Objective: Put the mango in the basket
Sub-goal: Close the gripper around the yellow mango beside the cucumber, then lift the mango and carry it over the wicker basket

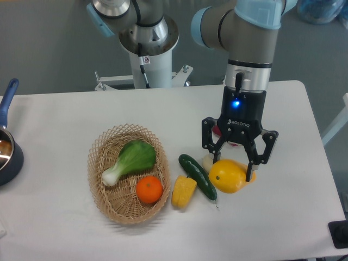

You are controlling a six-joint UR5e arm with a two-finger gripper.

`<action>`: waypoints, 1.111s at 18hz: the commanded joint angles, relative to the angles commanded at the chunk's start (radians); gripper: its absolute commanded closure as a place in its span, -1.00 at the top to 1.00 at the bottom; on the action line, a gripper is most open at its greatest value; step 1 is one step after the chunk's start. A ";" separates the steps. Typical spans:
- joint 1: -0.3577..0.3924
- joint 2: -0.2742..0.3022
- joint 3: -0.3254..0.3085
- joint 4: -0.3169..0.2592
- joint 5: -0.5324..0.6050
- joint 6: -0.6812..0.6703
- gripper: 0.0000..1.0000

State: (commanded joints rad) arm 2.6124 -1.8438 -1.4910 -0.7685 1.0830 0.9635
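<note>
mango [229, 176] long axis left-right, tapered end right

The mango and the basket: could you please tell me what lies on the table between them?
In the camera view, a cucumber and a yellow pepper lie between the mango and the basket.

On my worktop [65, 228] I see bok choy [130, 160], an orange [149, 190], a yellow pepper [183, 191], a cucumber [198, 175] and a pan [6, 147] at the left edge.
</note>
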 joint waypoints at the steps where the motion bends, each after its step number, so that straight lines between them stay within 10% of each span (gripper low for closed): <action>1: -0.002 0.000 0.000 0.002 0.000 -0.029 -0.07; 20: -0.253 -0.012 -0.226 0.002 0.040 -0.207 -0.02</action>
State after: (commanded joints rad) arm 2.3594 -1.8560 -1.7165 -0.7670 1.1228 0.7563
